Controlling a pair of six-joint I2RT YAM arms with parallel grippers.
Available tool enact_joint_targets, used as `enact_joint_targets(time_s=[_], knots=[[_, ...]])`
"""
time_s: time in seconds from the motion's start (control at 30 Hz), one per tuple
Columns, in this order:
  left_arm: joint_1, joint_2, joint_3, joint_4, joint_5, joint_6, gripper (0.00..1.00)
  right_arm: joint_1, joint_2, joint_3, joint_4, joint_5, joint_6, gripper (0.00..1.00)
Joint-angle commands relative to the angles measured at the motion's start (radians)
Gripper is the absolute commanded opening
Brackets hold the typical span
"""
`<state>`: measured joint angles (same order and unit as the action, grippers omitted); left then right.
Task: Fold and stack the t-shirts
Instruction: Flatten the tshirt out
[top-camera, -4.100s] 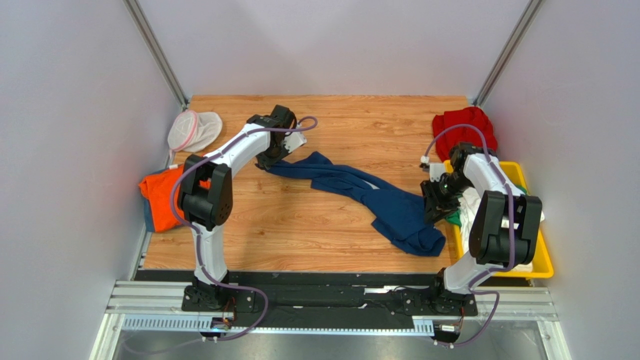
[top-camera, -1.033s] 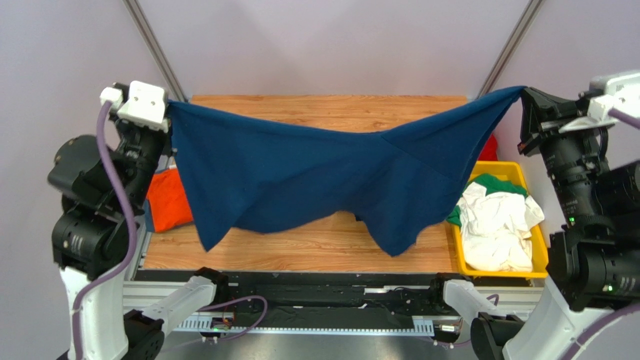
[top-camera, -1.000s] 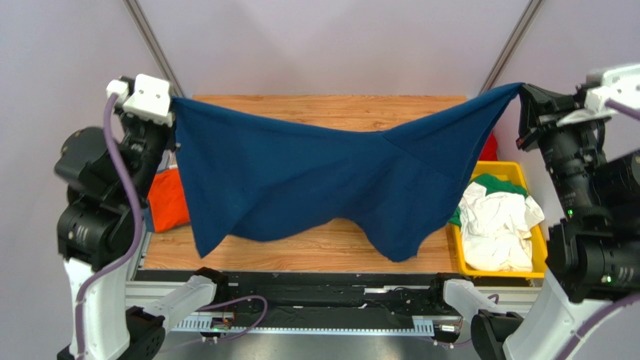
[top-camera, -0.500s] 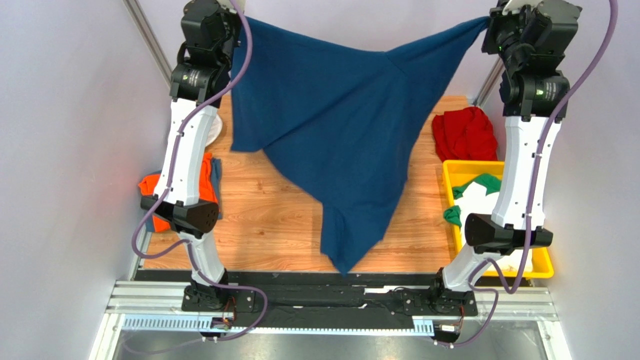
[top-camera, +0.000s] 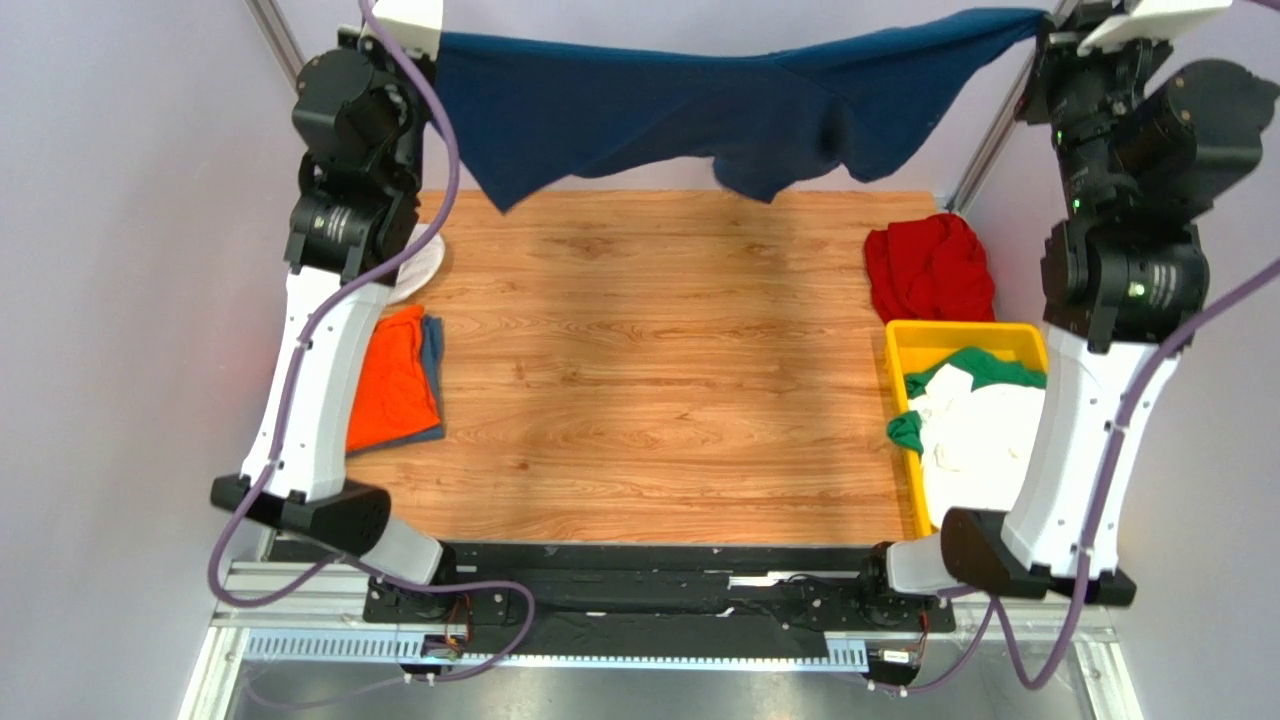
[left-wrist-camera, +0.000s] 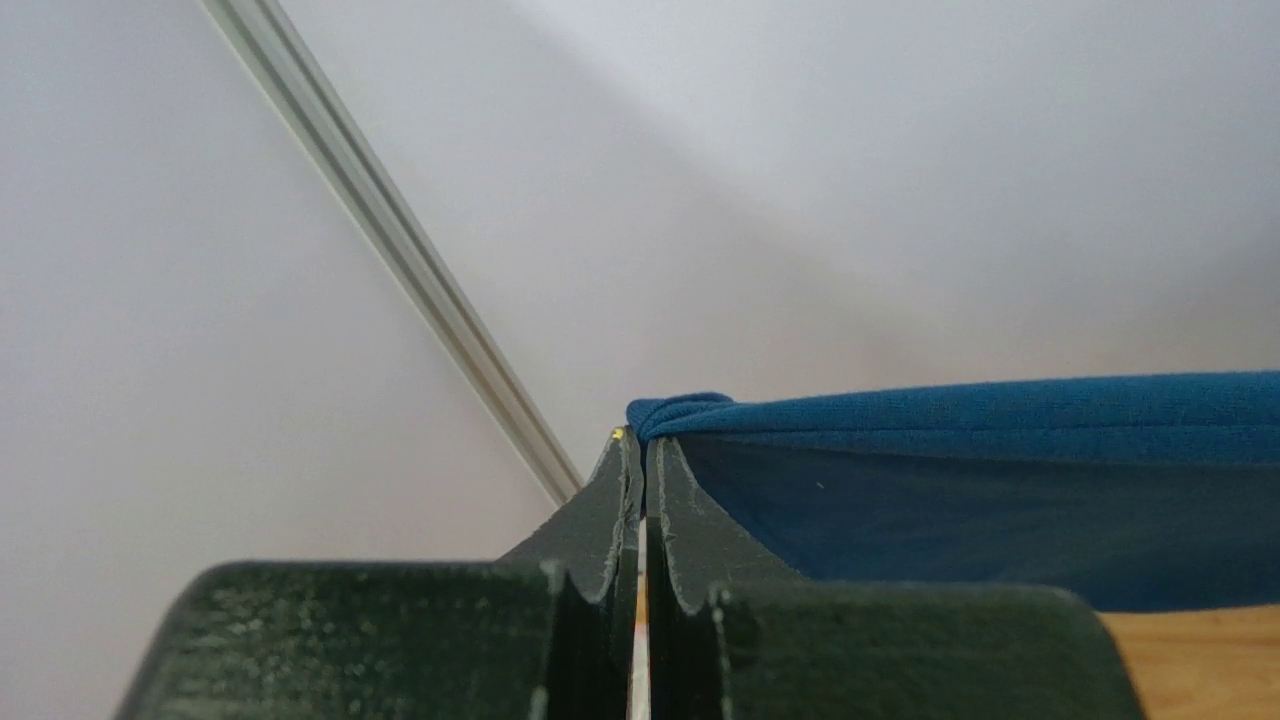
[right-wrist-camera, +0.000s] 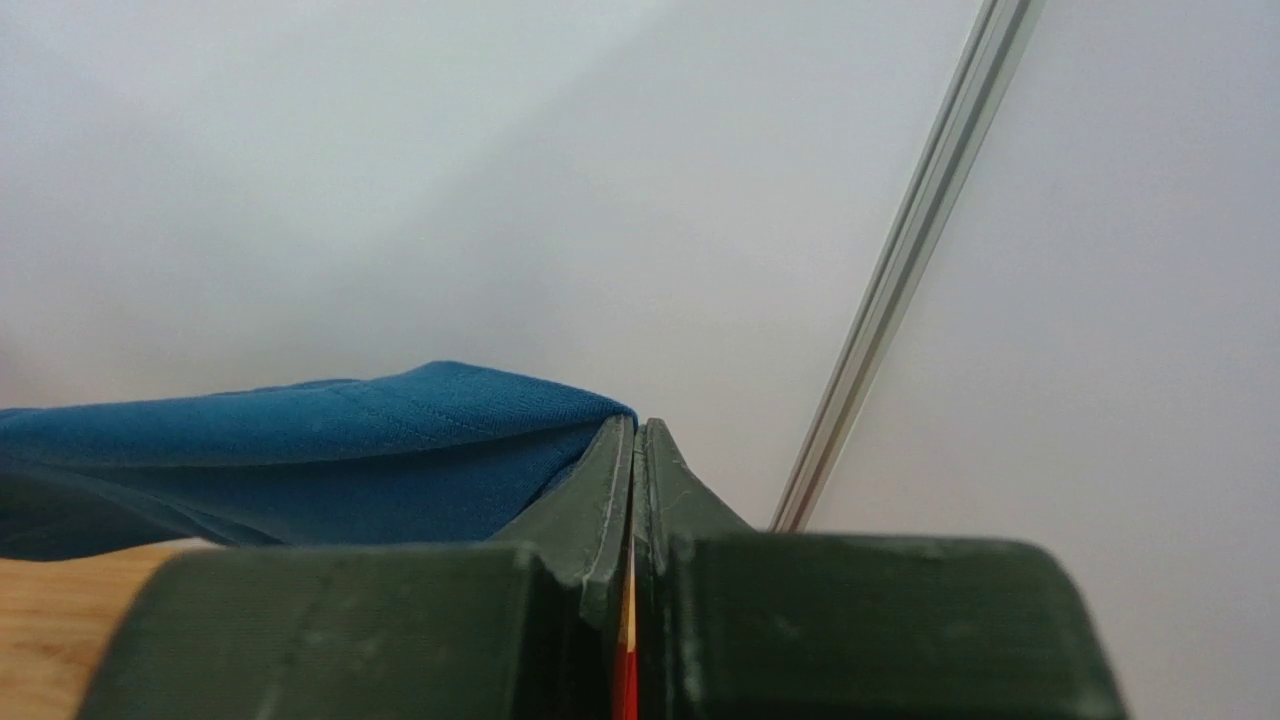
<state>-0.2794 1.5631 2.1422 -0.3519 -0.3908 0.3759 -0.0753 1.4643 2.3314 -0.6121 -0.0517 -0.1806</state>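
Observation:
The navy blue t-shirt (top-camera: 706, 98) is stretched high in the air across the back of the table, its loose cloth hanging in short folds. My left gripper (top-camera: 436, 42) is shut on its left corner and my right gripper (top-camera: 1037, 27) is shut on its right corner. In the left wrist view the gripper (left-wrist-camera: 643, 447) pinches a bunched edge of the navy t-shirt (left-wrist-camera: 977, 465). In the right wrist view the gripper (right-wrist-camera: 634, 432) clamps the navy t-shirt (right-wrist-camera: 316, 450) from the right. An orange t-shirt (top-camera: 394, 375) lies folded at the table's left edge. A red t-shirt (top-camera: 932, 267) lies crumpled at the back right.
A yellow bin (top-camera: 969, 330) at the right edge holds a white t-shirt (top-camera: 977, 435) and a green one (top-camera: 984, 368). A white mesh pouch (top-camera: 424, 267) shows partly behind the left arm. Grey walls with metal corner posts close in the back and sides.
Both arms have swung the navy t-shirt up and toward the back wall. It hung down over the table's middle before; now it is pulled nearly flat and wide.

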Motion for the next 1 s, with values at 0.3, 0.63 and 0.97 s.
enact_joint_targets(time_s=[0.3,0.63,0.97], knots=[[0.006,-0.308,-0.972,0.177,0.142,0.003,0.00,-0.003,-0.363,-0.883,-0.046,-0.203,-0.005,0.00],[-0.012,-0.296,-1.116,-0.051,0.305,0.072,0.00,-0.004,-0.456,-1.222,-0.192,-0.257,-0.120,0.00],[-0.081,-0.321,-1.148,-0.205,0.287,0.146,0.00,-0.003,-0.458,-1.274,-0.388,-0.313,-0.247,0.00]])
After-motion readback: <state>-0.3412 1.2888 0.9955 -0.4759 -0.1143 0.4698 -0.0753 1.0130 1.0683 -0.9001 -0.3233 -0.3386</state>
